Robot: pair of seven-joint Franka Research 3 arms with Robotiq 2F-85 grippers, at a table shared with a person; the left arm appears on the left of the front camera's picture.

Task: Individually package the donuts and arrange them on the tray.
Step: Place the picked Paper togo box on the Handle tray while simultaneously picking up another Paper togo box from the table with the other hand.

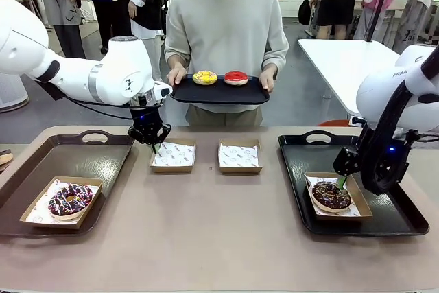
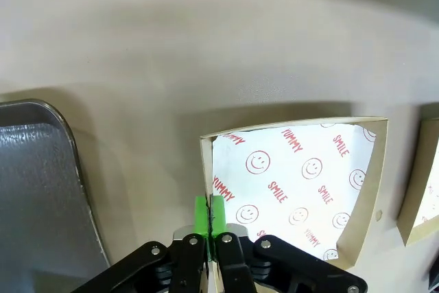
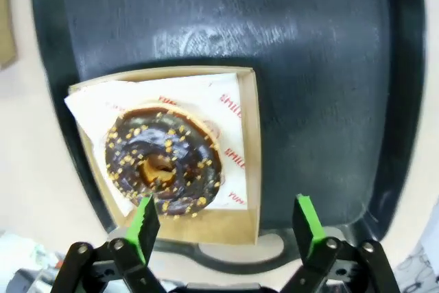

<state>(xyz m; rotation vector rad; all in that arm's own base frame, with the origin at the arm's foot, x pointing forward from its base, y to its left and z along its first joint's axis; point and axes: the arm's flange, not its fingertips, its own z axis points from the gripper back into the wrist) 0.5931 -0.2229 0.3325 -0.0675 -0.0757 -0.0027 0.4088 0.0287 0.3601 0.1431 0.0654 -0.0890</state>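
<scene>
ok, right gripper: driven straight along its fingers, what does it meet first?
Probably the cardboard box holding the chocolate donut on the black tray: the open right gripper points down at it, one finger near the donut's edge. Depth is unclear.

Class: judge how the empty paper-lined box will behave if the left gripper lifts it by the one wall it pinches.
The box is probably light: it is thin cardboard with only paper inside. Held by one wall in the left gripper, it would likely tilt or flex. The unweighted paper may slip out.
</scene>
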